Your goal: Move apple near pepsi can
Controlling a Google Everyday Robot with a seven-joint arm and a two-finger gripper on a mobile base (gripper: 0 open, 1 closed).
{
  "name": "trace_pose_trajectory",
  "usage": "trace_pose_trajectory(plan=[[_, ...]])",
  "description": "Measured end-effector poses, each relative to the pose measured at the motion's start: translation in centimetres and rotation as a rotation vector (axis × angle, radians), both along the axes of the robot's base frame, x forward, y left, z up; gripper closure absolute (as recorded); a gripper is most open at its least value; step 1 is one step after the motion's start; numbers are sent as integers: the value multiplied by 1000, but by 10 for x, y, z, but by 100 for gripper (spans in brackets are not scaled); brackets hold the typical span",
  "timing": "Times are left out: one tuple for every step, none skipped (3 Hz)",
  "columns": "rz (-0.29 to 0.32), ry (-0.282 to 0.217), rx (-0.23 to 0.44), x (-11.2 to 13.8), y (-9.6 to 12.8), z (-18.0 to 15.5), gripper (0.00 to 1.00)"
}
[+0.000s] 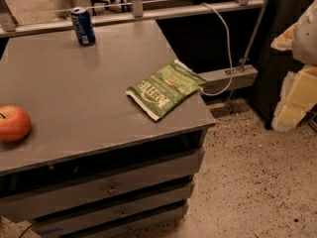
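Observation:
The apple (13,123) is round and red-orange and lies on the grey table top (89,93) at its front left, by the left edge of the view. The pepsi can (82,26), dark blue with a silver top, stands upright at the table's far edge. The two are far apart. My gripper (296,90) shows as pale cream and white shapes at the right edge of the view, off the table and above the floor, well away from both the apple and the can. It holds nothing that I can see.
A green chip bag (165,89) lies flat near the table's right front corner. The table has drawers (109,187) below. A metal rail (148,11) and a grey cable (225,43) run behind the table. Speckled floor (252,182) lies to the right.

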State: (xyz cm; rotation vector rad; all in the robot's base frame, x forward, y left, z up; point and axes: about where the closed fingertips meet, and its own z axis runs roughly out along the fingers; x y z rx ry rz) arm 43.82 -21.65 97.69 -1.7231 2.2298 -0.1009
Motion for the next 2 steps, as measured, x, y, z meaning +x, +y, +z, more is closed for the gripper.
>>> trace_pose_trajectory(plan=[[0, 0, 0, 0, 0, 0, 0], [26, -13, 28, 8, 8, -4, 0]])
